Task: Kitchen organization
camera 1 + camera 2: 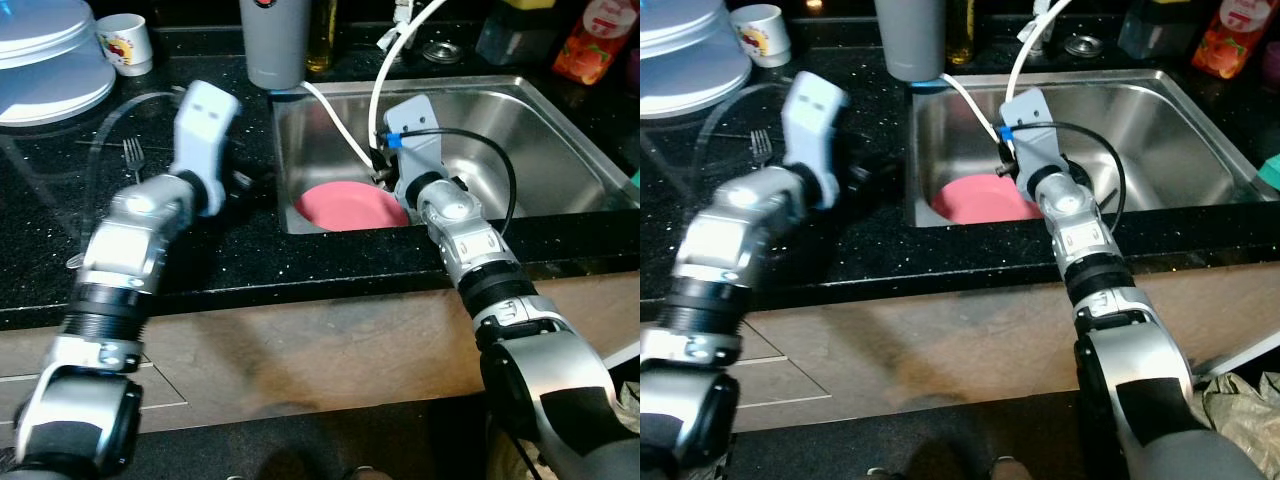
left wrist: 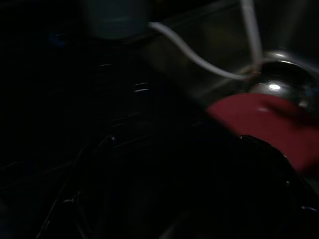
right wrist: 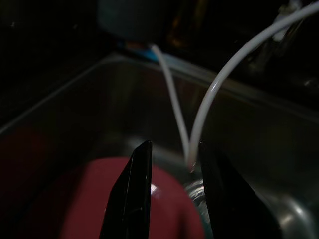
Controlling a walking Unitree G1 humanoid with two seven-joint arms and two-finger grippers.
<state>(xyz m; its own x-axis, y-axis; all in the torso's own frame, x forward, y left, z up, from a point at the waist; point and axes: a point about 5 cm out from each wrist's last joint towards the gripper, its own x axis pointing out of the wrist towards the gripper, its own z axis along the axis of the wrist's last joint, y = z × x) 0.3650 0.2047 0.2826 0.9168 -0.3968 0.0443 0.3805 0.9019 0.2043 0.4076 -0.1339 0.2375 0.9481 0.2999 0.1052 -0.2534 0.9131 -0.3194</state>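
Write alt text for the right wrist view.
Two black fingers of the right gripper, set apart, hang over a steel sink above a red plate. Two thin white tubes curve down from the sink's back edge and meet just beyond the fingertips; the surroundings are dark.

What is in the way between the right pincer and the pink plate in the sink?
Nothing solid. The right pincer hangs open well above the pink plate; two thin white tubes dangle close beyond its fingertips.
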